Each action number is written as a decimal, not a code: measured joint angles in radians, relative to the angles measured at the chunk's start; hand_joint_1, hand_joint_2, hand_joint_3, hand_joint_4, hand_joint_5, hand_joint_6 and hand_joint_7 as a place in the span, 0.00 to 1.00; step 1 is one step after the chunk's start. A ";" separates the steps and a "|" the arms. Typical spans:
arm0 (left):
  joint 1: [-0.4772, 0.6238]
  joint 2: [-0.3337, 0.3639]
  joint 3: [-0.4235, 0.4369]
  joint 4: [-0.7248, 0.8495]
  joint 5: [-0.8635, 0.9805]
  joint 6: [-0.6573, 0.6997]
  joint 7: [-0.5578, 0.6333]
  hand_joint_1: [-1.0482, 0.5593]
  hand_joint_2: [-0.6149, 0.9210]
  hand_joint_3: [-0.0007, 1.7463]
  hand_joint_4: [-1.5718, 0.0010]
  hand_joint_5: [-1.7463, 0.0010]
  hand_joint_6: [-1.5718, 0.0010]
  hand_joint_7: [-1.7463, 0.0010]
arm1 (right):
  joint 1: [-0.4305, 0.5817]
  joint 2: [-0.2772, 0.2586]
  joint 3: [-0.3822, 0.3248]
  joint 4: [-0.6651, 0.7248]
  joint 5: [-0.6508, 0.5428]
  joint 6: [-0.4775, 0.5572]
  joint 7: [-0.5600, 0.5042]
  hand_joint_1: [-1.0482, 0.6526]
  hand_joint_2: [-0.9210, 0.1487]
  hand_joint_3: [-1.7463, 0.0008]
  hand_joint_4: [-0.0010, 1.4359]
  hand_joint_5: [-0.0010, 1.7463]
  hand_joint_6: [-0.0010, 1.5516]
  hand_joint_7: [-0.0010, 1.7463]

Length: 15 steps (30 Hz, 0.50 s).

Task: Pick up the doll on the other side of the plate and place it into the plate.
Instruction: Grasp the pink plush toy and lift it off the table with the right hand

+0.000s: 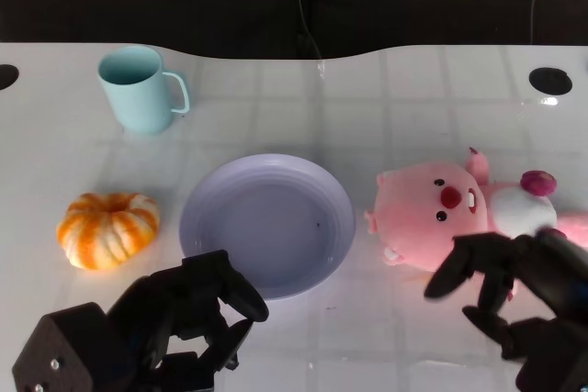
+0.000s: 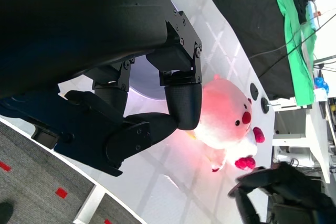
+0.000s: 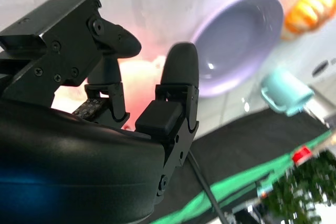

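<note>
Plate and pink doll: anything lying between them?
Nothing. In the head view only bare white table separates the plate from the pink doll; they sit close but apart. The right robot hand hovers at the doll's near side, not in that gap.

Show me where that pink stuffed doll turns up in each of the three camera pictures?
Head view: pink doll at right, beside the lavender plate, just beyond the right hand.
Left wrist view: doll at centre right, past the left hand's fingers.
Right wrist view: only a pink glow behind the fingers.
Shared landmark: the plate.
</note>
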<state>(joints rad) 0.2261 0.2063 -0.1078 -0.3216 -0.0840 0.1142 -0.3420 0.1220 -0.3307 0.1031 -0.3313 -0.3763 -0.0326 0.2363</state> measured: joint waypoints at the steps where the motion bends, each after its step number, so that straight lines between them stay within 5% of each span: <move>1: 0.000 0.000 0.000 0.000 0.000 0.000 0.000 0.50 0.87 0.49 0.61 0.00 0.60 0.19 | 0.000 0.004 -0.005 -0.011 -0.001 0.000 -0.009 0.58 0.32 0.64 0.39 0.43 0.38 0.20; 6: 0.000 0.000 0.001 0.000 -0.001 0.000 0.000 0.51 0.87 0.49 0.61 0.00 0.60 0.19 | -0.002 0.001 -0.017 -0.055 -0.038 0.016 -0.028 0.47 0.08 0.89 0.21 0.40 0.29 0.06; 13: 0.000 0.000 0.001 0.000 0.002 0.000 0.000 0.50 0.86 0.50 0.59 0.00 0.60 0.19 | -0.020 -0.029 -0.049 -0.113 -0.094 0.084 -0.014 0.35 0.04 0.98 0.03 0.36 0.16 0.00; 15: -0.001 0.000 0.001 0.001 0.002 0.000 0.000 0.50 0.86 0.50 0.59 0.00 0.60 0.19 | -0.029 -0.051 -0.051 -0.144 -0.124 0.124 0.018 0.30 0.02 0.99 0.01 0.28 0.10 0.00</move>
<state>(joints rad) 0.2248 0.2066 -0.1066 -0.3205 -0.0822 0.1145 -0.3419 0.0932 -0.3820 0.0522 -0.4754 -0.5003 0.0916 0.2544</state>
